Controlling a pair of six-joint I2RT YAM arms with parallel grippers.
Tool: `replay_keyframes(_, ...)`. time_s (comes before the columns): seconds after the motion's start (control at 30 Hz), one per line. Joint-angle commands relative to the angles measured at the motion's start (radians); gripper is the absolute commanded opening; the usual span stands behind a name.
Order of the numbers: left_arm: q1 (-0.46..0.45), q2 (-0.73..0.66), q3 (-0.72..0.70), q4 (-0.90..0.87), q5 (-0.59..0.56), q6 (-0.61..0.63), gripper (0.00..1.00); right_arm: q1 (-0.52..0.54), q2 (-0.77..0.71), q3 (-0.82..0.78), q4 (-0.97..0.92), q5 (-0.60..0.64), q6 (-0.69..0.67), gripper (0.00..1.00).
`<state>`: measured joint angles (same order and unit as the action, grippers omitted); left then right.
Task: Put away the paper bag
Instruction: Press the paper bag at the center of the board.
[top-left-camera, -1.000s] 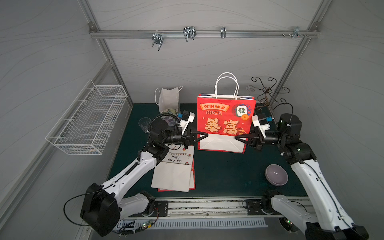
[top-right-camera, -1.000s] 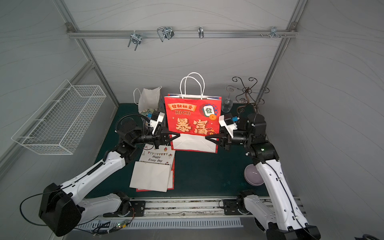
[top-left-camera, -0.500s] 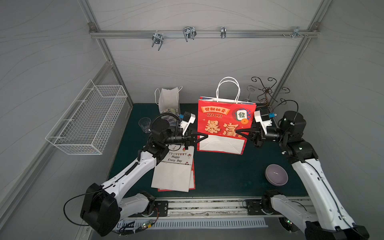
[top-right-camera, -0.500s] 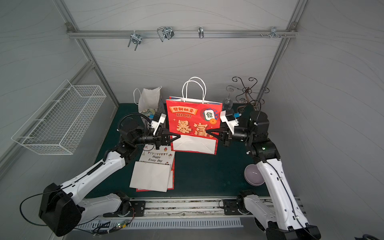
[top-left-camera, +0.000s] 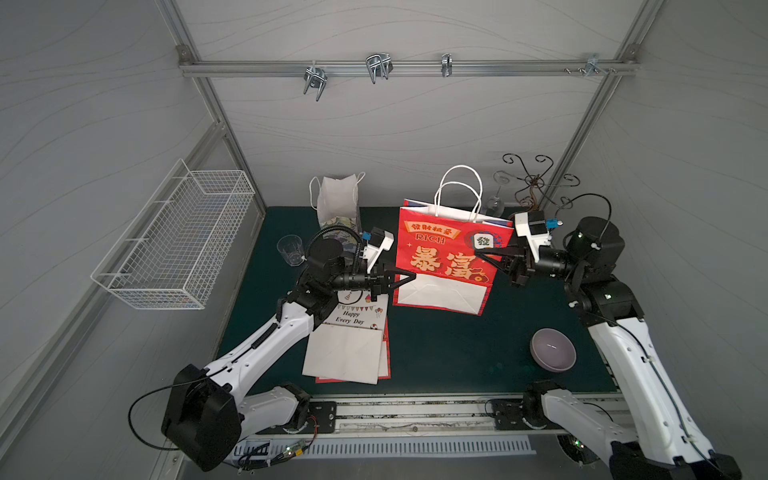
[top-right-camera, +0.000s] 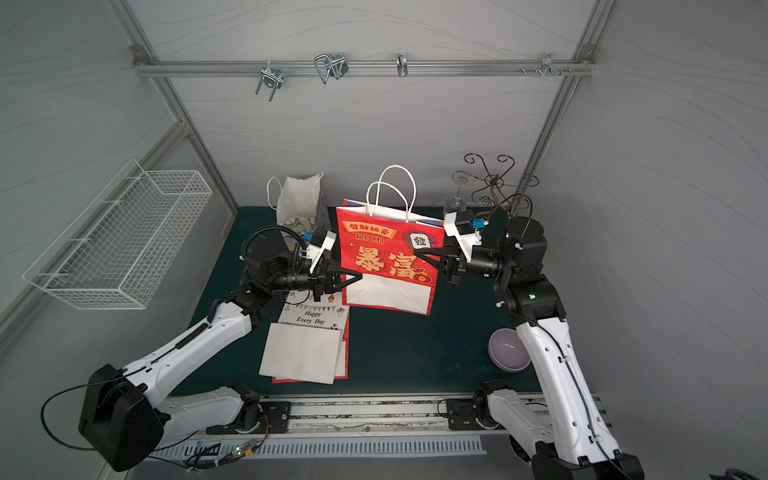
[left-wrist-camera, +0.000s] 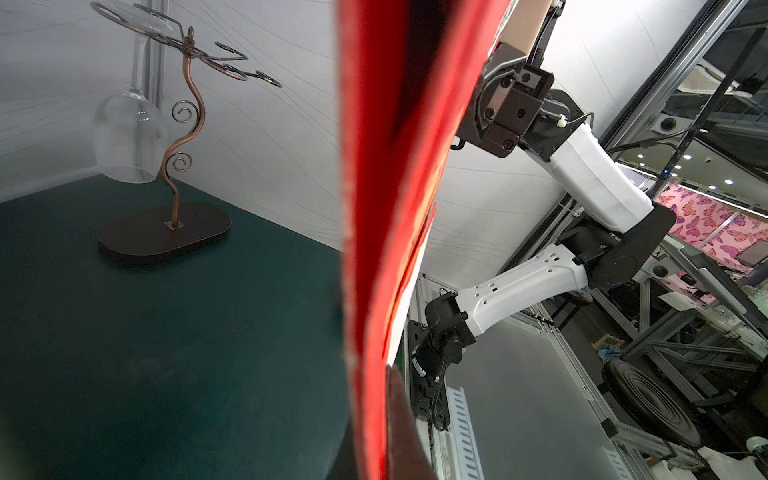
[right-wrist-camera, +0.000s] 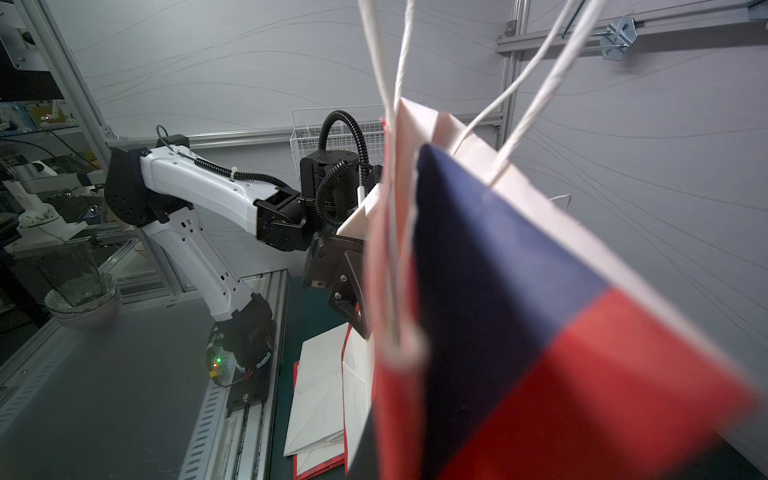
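Red paper bag (top-left-camera: 446, 266) upright near the centre of the desk (top-left-camera: 436, 345), slightly toward 12 o'clock. Left gripper (top-left-camera: 409, 276) pinches a side edge; right gripper is at the other side, not holding it. Recommended: collapse both sides evenly, avoiding tears.

2 arms reach inward, wrists level; left gripper (top-left-camera: 405, 277) clamps the left edge of the paper bag (top-left-camera: 441, 247), right gripper is at the right side without clamping it.

Purple bowl (top-left-camera: 552, 350), clear cup (top-left-camera: 289, 249), scrolled metal stand (top-left-camera: 535, 183) with inverted wine glass (top-left-camera: 496, 203), wall-mounted wire basket (top-left-camera: 178, 243).
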<state>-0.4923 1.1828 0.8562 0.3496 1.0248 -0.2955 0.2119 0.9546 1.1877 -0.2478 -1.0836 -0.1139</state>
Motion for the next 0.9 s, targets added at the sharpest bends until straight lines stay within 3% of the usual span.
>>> replay_keyframes(0.0, -0.003, 0.002, 0.010, -0.042, 0.008, 0.046, 0.00, -0.005, -0.012, 0.015, 0.044, 0.010, 0.019, 0.11)
replay_keyframes(0.03, -0.003, 0.000, 0.009, -0.048, 0.006, 0.051, 0.00, -0.006, -0.015, 0.014, 0.053, 0.020, 0.027, 0.31)
replay_keyframes(0.07, -0.002, -0.001, 0.008, -0.053, 0.005, 0.055, 0.00, -0.005, -0.018, 0.016, 0.063, 0.027, 0.032, 0.40)
replay_keyframes(0.13, -0.002, -0.003, 0.003, -0.057, 0.005, 0.059, 0.00, -0.006, -0.022, 0.025, 0.070, 0.039, 0.035, 0.41)
replay_keyframes(0.23, -0.003, -0.005, -0.003, -0.062, 0.000, 0.062, 0.00, -0.006, -0.020, 0.041, 0.070, 0.042, 0.034, 0.30)
replay_keyframes(0.33, -0.003, -0.007, -0.006, -0.066, -0.001, 0.068, 0.00, -0.008, -0.017, 0.049, 0.071, 0.030, 0.036, 0.01)
replay_keyframes(0.5, -0.003, -0.009, -0.012, -0.073, -0.004, 0.080, 0.00, -0.007, -0.022, 0.052, 0.081, 0.023, 0.046, 0.02)
replay_keyframes(0.53, -0.003, -0.009, -0.014, -0.076, -0.008, 0.082, 0.00, -0.008, -0.023, 0.053, 0.081, 0.029, 0.049, 0.14)
replay_keyframes(0.6, -0.003, -0.005, -0.017, -0.074, -0.010, 0.085, 0.00, -0.009, -0.024, 0.059, 0.081, 0.036, 0.049, 0.20)
replay_keyframes(0.63, -0.002, -0.005, -0.017, -0.073, -0.009, 0.085, 0.00, -0.008, -0.024, 0.061, 0.081, 0.037, 0.049, 0.19)
replay_keyframes(0.73, -0.003, -0.003, -0.017, -0.067, -0.008, 0.084, 0.00, -0.008, -0.025, 0.066, 0.081, 0.026, 0.048, 0.00)
replay_keyframes(0.87, -0.002, -0.007, -0.020, -0.069, -0.009, 0.100, 0.00, -0.009, -0.035, 0.066, 0.051, 0.024, 0.024, 0.00)
